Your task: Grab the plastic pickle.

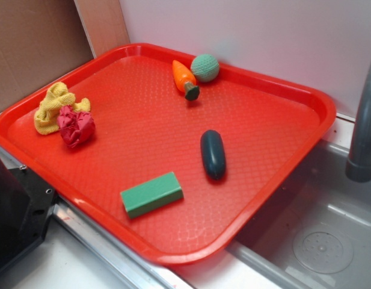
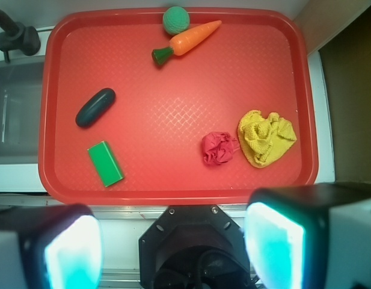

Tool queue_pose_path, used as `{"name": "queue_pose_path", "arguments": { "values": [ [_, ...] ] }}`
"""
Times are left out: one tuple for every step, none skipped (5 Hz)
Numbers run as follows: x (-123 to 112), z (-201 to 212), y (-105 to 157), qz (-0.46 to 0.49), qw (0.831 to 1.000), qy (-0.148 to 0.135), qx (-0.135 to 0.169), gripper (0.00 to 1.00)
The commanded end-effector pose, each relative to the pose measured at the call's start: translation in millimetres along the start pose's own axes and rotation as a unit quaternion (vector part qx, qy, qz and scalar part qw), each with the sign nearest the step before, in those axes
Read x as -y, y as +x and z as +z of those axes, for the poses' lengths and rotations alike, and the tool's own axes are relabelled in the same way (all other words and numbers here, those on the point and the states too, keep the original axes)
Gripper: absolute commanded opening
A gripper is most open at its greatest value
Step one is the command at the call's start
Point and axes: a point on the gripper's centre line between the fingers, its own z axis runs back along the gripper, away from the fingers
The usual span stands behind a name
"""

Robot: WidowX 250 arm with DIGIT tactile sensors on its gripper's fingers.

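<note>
The plastic pickle (image 1: 213, 154) is a glossy dark teal capsule lying on the red tray (image 1: 281, 174), right of centre. In the wrist view the pickle (image 2: 95, 108) lies at the tray's left side, above a light green block (image 2: 105, 163). My gripper (image 2: 173, 253) is high above the scene, over the robot base at the tray's near edge, far from the pickle. Its two fingers (image 2: 275, 247) stand wide apart with nothing between them. The gripper itself is out of the exterior view.
On the tray (image 2: 173, 192) also lie an orange carrot (image 1: 184, 78), a teal knitted ball (image 1: 204, 67), a yellow cloth (image 1: 53, 105), a crumpled red cloth (image 1: 76, 126) and the green block (image 1: 151, 194). A sink (image 1: 329, 241) with a faucet (image 1: 365, 126) is on the right. The black robot base (image 1: 17, 211) is at the left.
</note>
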Motion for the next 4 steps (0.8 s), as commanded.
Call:
{"name": "queue_pose_path", "arguments": {
  "values": [
    [0.0, 0.0, 0.0, 0.000, 1.000, 0.000, 0.000, 1.00],
    [3.7, -8.9, 7.1, 0.057, 0.998, -0.011, -0.015, 1.00],
    [9.9, -21.5, 15.4, 0.138, 0.990, -0.025, -0.007, 1.00],
    [22.4, -40.4, 29.3, 0.198, 0.980, -0.013, 0.001, 1.00]
  ]
}}
